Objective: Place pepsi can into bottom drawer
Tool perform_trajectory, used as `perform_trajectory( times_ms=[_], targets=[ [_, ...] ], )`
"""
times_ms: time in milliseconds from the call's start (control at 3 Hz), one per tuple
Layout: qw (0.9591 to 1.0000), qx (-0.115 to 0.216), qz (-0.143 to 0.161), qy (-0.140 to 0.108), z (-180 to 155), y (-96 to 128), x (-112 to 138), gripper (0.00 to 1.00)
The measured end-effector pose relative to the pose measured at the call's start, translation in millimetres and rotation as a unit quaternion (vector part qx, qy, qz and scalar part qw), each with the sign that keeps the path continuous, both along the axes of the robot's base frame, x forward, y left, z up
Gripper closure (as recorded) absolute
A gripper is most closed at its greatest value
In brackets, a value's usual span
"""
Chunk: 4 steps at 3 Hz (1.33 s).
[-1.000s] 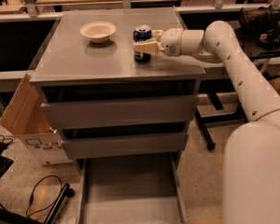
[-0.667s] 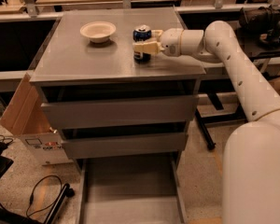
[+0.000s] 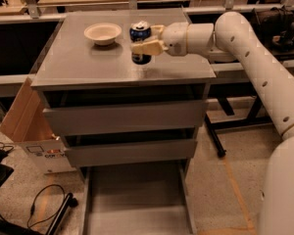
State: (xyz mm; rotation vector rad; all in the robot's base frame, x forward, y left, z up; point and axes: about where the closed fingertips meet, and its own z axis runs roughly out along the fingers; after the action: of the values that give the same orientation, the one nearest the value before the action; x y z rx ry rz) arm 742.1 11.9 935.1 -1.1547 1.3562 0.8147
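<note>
The pepsi can point(image 3: 140, 44), dark blue with a silver top, is held upright over the middle of the grey cabinet top point(image 3: 88, 62), right of the white bowl. My gripper point(image 3: 143, 39) reaches in from the right and is shut on the can, one finger in front of it and one behind. The can hangs just above the top. The bottom drawer point(image 3: 137, 195) is pulled out near the floor, a shallow grey tray with thin side rails, nothing in it.
A white bowl point(image 3: 103, 33) sits on the cabinet top left of the can. Two flat-fronted drawers point(image 3: 122, 117) are shut above the open one. A cardboard box point(image 3: 20, 116) leans at the cabinet's left. Cables point(image 3: 44, 207) lie on the floor at left.
My gripper and the can have shifted a little to the left, nearer the bowl. The bowl and drawers have not moved.
</note>
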Motion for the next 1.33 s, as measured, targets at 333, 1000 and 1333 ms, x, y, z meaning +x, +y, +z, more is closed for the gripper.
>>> perform_trajectory(
  times_ms=[333,1000,1333],
  targets=[
    [0.9997,0.002,0.025,-0.006,9.3,18.5,-52.8,1.00],
    [0.9997,-0.003,0.023,0.004,-45.6,-2.7,-139.9,1.00],
    [0.9992,-0.036,0.010,0.010,-102.7,-29.9,-181.1,1.00]
  ],
)
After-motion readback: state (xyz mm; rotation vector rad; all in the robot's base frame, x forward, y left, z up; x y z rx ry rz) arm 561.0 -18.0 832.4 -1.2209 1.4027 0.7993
